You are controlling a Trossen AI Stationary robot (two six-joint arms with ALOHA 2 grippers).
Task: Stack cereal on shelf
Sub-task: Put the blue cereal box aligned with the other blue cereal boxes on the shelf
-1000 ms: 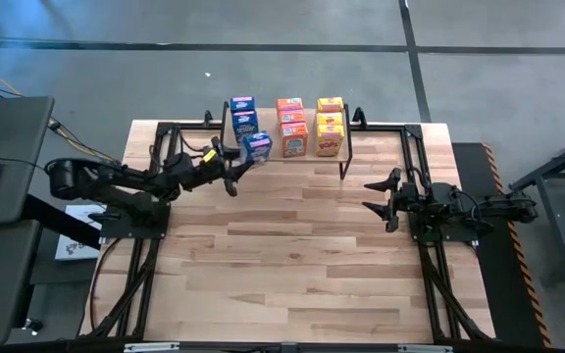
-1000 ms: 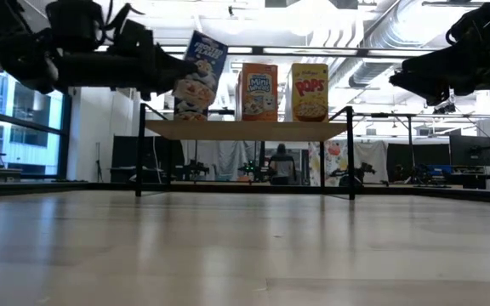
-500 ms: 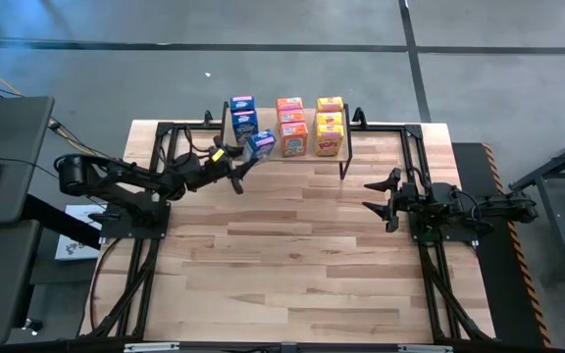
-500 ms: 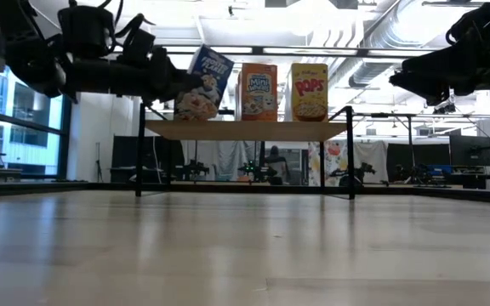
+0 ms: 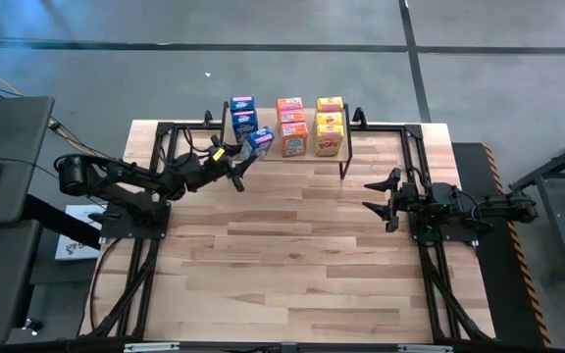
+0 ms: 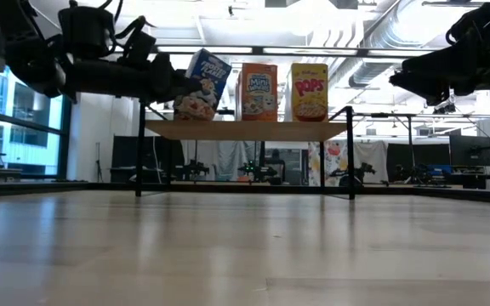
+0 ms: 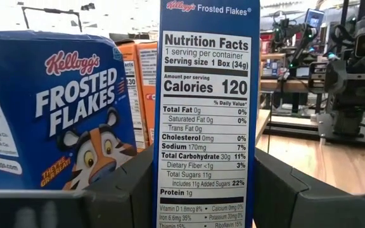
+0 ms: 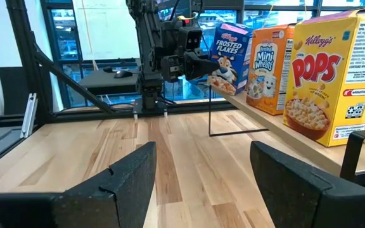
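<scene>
Left gripper (image 5: 246,157) clamped on a tilted blue cereal box (image 5: 259,143) at the shelf's front edge.

Your left fingers (image 7: 122,190) pinch the broad front and back faces of the box, which leans over the front left of the shelf (image 6: 245,129), just ahead of another blue box (image 7: 56,114) and beside the orange boxes (image 5: 290,126) and yellow boxes (image 5: 329,125). Expect it to be light, hollow cardboard that dents and slips easily: keep your grip low and gentle on the broad front and back, and stand it upright before letting go. Your right gripper (image 5: 379,200) waits well apart, fingers spread.
</scene>
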